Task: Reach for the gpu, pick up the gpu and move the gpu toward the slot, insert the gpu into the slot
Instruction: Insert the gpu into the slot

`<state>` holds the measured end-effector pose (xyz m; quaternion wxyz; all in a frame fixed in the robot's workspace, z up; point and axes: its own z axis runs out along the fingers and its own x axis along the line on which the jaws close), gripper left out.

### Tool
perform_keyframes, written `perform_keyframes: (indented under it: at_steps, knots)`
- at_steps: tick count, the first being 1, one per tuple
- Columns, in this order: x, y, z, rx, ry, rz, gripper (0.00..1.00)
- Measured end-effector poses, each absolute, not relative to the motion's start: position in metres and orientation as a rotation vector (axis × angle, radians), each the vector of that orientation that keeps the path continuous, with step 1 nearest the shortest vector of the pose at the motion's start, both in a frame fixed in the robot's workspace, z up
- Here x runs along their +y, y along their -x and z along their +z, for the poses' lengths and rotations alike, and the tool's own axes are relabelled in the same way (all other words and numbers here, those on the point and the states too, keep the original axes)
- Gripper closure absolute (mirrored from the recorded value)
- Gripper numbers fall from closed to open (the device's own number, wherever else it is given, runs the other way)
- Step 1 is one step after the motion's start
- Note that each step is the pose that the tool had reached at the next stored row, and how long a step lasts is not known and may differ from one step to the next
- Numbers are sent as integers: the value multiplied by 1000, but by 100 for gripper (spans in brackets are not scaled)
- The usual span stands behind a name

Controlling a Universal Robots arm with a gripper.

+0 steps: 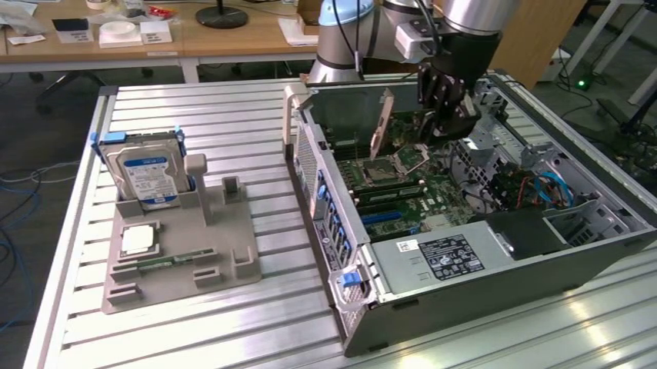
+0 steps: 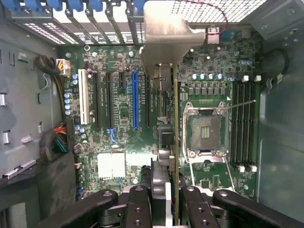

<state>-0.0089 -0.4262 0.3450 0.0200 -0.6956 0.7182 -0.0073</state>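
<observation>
Between gripper (image 2: 166, 202) fingers: gpu (image 2: 176, 142), clamped edgewise, bracket at far end; blue slot (image 2: 135, 99) on motherboard (image 2: 118, 142) beside it, below.

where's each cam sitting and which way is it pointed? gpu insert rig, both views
Exterior view: off the arm, above one corner of the slatted table, looking down at the open PC case; the arm and gripper reach into the case.
Wrist view: on the wrist, looking straight down over the gripper onto the motherboard; its dark fingers fill the foreground, shut on the gpu, seen edgewise.
Shared: gpu, processor socket, motherboard.
</observation>
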Motion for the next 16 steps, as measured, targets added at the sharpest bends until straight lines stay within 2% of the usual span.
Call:
perform_keyframes:
  at_steps: [16]
  knots:
    - [-441, 20, 336, 2228, 2158, -23, 72]
